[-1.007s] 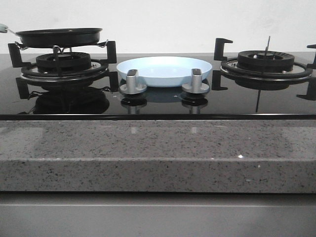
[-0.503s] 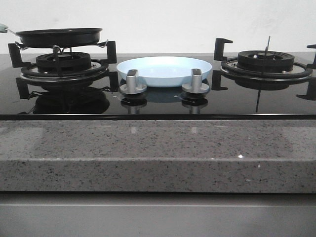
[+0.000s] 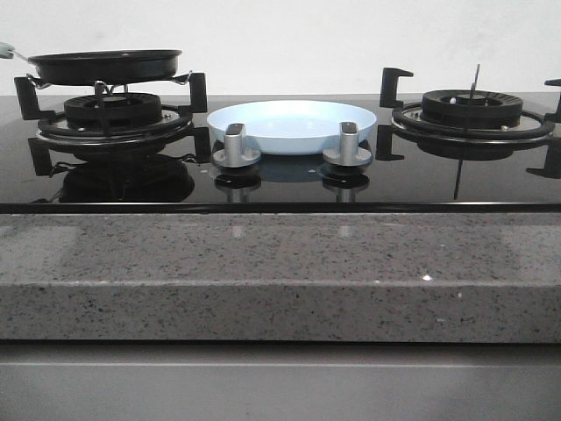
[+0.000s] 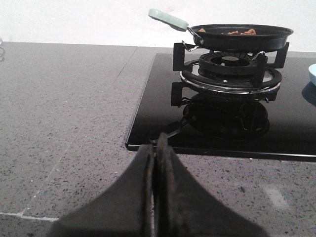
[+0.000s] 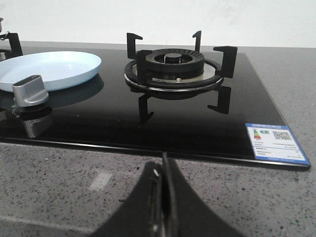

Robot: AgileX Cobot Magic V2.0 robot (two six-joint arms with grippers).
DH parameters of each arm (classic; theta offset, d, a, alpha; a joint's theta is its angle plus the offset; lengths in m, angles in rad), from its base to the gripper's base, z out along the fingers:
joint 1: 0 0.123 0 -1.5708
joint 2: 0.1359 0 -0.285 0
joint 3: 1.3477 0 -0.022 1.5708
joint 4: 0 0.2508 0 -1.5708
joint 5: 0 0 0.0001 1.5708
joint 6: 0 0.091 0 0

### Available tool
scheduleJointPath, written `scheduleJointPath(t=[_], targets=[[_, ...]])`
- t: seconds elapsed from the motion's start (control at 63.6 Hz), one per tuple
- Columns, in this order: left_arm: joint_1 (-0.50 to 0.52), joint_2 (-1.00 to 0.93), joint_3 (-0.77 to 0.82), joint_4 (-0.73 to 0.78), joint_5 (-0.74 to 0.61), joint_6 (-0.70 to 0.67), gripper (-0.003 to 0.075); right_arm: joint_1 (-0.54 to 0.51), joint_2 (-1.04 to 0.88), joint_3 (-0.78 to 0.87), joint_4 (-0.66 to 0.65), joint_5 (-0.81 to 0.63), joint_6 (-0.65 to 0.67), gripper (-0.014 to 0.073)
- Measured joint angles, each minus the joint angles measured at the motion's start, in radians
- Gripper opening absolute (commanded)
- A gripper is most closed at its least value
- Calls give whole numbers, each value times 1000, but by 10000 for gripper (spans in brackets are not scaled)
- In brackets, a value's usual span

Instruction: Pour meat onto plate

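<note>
A: Where is the meat?

B: The small flat brown chunks of meat [image 4: 242,32] lie in the black round frying pan [image 4: 242,37], which sits on the burner grate [image 4: 229,69] at the left end of the black glass hob [image 3: 280,180]. Only a few pieces show above the pan's rim; the front view hides them.

A: And the plate?

B: The wide shallow pale-blue plate [image 3: 292,125] rests mid-hob, towards its back edge, between the two burners and behind the two silver knobs [image 3: 235,146]. It looks bare, so I judge nothing is poured yet.

A: So what remains?

B: Practically everything, I'd say: taking the pan by its pale-green handle [image 4: 168,19], which juts towards the hob's left edge, carrying it over the plate and tipping it.

A: The grippers?

B: The left gripper [image 4: 156,148] hangs over the grey speckled stone counter [image 3: 280,254] before the hob's front left corner, fingers pressed together on nothing. The right gripper [image 5: 163,165] hangs near the hob's front edge, right side, likewise clamped and empty. Both are well apart from the pan.
</note>
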Motion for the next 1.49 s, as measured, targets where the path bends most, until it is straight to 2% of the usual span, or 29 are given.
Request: scheduleJointPath(t=[0.346, 0.551, 0.739, 0.928, 1.07, 1.227, 1.353, 1.4, 1.494], targets=[[0, 0, 0, -3, 0, 0, -20, 0, 0, 0, 0, 0, 0, -59], [0, 0, -3, -99, -47, 0, -20, 0, 0, 0, 0, -5, 0, -59], [0, 13, -114, -128, 31, 0, -20, 0, 0, -112, 0, 104, 0, -59], [0, 227, -342, -97, 146, 0, -20, -1, 112, -336, -15, 175, 0, -59], [0, 418, -461, -54, 162, 0, -20, -1, 263, -449, -34, 179, 0, -59], [0, 539, -534, -21, 162, 0, -20, -1, 392, -504, -36, 193, 0, -59], [0, 564, -546, -8, 156, 0, -16, -1, 440, -514, -36, 200, 0, -42], [0, 564, -546, 7, 154, 0, 10, -1, 445, -514, -36, 200, 0, -6], [0, 564, -546, 45, 151, 0, 156, -1, 447, -514, -36, 200, 0, 144]])
